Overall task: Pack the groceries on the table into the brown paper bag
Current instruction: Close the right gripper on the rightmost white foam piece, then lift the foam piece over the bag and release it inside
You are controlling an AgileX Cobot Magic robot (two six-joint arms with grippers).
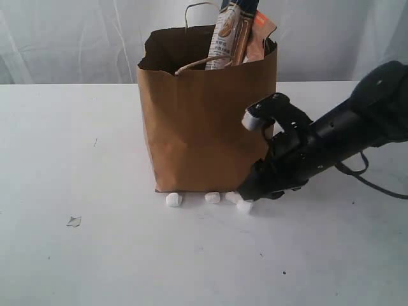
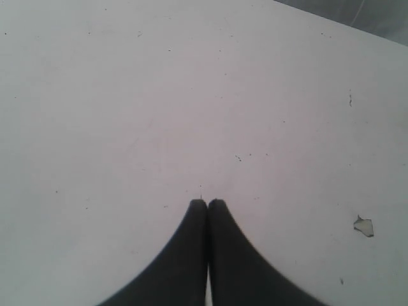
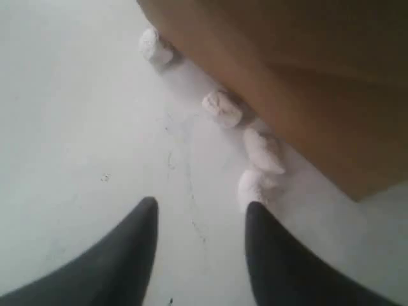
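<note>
- Brown creased paper makes up the bag, which stands upright on the white table with its mouth open.
- Out of the mouth, on the bag's right side in the exterior view, rises the top of a long pasta packet in white and dark blue. Just beside it shows the corner of a kraft pouch with an orange label. Both are inside the bag, close to its right wall.
- One twisted paper handle loops up at the back rim; the other handle lies folded over the front rim.
- Four small white lumps lie in a row on the table along the foot of the bag's front wall, touching it or just beside it. What they are cannot be told.
- The right gripper is low over the table at the bag's front right corner, its two dark fingers spread apart with only bare tabletop between them. The lump nearest that corner sits just off the tip of one finger; whether they touch cannot be told.
- The black right arm slants down from the right edge of the exterior view and crosses in front of the bag's lower right corner.
- The left gripper has its fingers pressed together, holding nothing, above a bare stretch of table.
- A small pale chip lies on the table well to the left of the bag.
</note>
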